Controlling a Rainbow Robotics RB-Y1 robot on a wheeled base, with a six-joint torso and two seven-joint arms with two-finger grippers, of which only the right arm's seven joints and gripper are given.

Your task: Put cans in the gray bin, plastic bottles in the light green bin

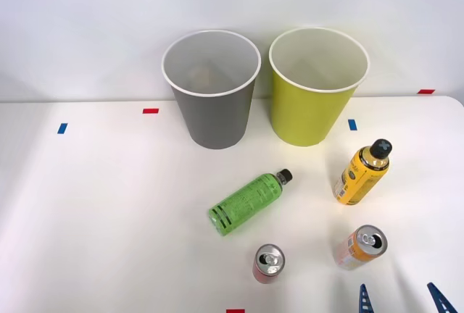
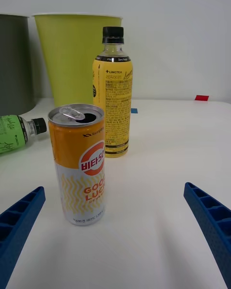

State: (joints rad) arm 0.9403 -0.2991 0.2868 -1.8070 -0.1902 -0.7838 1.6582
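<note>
**Open gripper lines up on the orange can**

The right gripper (image 1: pixel 400 297) is wide open and holds nothing; its blue fingers (image 2: pixel 19 221) flank the orange can (image 2: pixel 79 164), which stands upright on the table (image 1: pixel 109 211), near them but not yet between. This looks like the approach for the first pick. Next, I judge, the arm must advance until the can sits between the fingers, close, lift, then carry it to the gray bin (image 1: pixel 212 92).

Count: two cans, orange and red (image 1: pixel 268 263); two bottles, yellow (image 1: pixel 362 173) upright, green (image 1: pixel 249 202) lying down; two bins, gray and light green (image 1: pixel 317 85), both looking unfilled.
</note>
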